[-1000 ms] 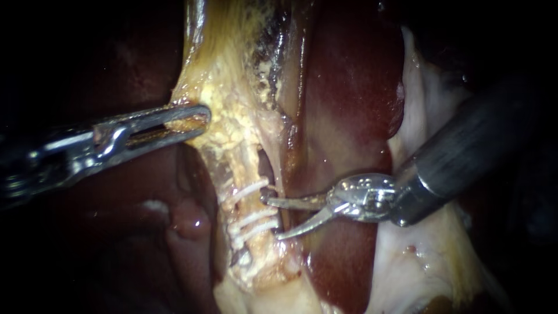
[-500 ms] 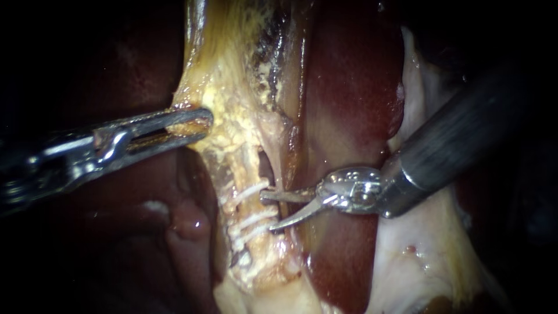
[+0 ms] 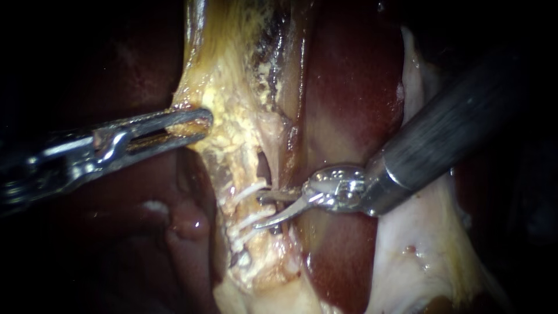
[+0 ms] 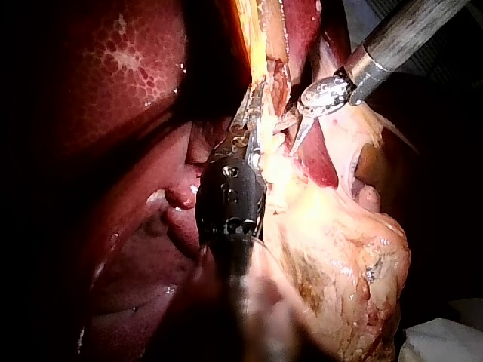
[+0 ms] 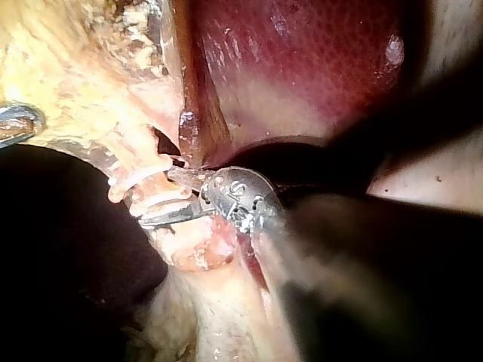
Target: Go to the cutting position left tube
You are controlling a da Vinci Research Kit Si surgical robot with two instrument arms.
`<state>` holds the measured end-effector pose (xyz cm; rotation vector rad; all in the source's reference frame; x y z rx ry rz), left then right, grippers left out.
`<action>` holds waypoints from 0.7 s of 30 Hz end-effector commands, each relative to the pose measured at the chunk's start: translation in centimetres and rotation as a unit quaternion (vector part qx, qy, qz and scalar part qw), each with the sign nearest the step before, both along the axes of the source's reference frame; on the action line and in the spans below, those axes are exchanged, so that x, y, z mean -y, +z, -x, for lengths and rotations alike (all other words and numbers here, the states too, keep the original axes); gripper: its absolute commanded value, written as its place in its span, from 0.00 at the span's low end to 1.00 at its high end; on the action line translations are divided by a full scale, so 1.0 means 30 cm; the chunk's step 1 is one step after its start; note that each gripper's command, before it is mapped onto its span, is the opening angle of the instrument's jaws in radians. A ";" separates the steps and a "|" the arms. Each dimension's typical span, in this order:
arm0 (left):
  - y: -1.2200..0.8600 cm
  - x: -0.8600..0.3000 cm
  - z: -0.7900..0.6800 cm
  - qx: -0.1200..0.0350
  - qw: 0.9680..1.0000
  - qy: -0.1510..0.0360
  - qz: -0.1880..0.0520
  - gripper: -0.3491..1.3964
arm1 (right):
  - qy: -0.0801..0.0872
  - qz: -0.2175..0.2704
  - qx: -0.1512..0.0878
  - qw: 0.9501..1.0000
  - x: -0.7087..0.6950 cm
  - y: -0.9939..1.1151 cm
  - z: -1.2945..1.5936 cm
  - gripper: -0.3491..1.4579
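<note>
Touching the clipped tube (image 3: 243, 204), your right instrument (image 3: 260, 211) has its jaws apart; above the tube, your left instrument (image 3: 207, 124) clamps yellow tissue (image 3: 232, 113).

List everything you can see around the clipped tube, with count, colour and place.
liver: one, dark red, right of the tube
yellow tissue: one mass, yellow-cream, above the tube
tube: one, pale, centre of the endoscope view
clips: about three, white, across the tube
pale membrane: one, whitish, beneath the right instrument's shaft
left instrument: one, silver, closed on the yellow tissue's edge
right instrument: one, silver tip, dark shaft, open at the clips
</note>
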<state>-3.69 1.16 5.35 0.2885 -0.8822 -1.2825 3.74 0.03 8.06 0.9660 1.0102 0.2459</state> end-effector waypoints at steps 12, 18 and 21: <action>0.0033 -0.0017 -0.0022 0.001 1.000 0.002 0.000 0.00 | 0.001 -0.038 -0.119 0.992 0.0000 -0.0043 -0.0044 0.83; 0.0083 -0.0036 -0.0035 -0.001 1.000 0.001 0.002 0.00 | -0.018 -0.039 -0.130 0.991 0.0010 -0.0049 -0.0081 0.80; 0.0101 -0.0040 -0.0032 -0.001 1.000 0.001 0.003 0.00 | -0.020 -0.039 -0.131 0.990 0.0015 -0.0041 -0.0102 0.80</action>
